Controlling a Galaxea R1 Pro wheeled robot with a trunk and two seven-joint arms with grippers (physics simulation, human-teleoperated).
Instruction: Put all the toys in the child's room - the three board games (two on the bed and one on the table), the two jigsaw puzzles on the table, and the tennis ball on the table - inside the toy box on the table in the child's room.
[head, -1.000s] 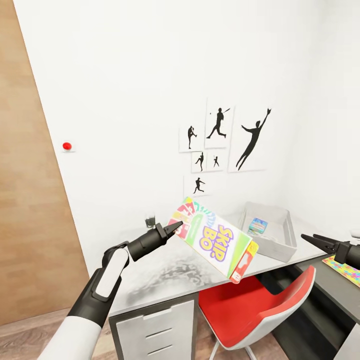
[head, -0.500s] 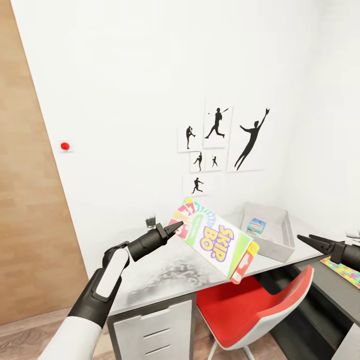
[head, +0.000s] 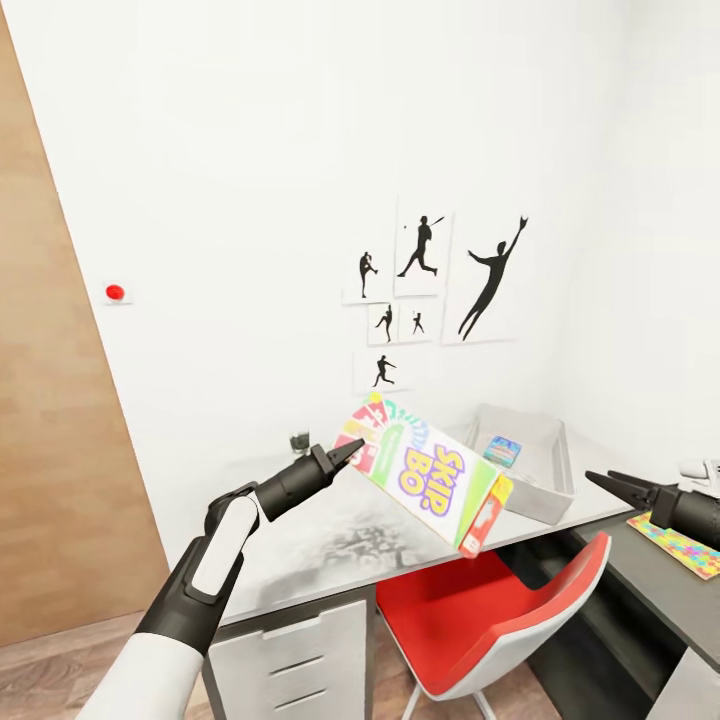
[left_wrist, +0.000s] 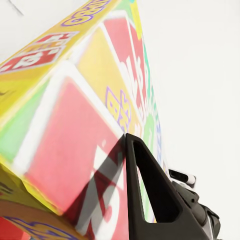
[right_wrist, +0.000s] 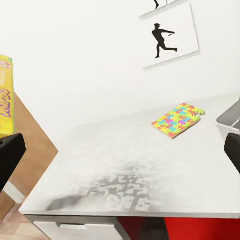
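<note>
The flat red-green-yellow "Skip-Bo" cardboard game box (head: 432, 470) is hanging tilted from the left end effector (head: 343, 457), which is clamping one corner, short of the light grey lidless toy box (head: 545, 490) beyond. Gripped so near its edge, it may be pivoting loose and dropping onto the counter (head: 330, 540). The right end effector (head: 602, 481) is sitting empty, fingers wide apart.

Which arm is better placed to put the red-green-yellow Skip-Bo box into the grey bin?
Left. The left gripper already grips the red-green-yellow Skip-Bo box, held just short of the light grey lidless bin. The right gripper holds nothing.
</note>
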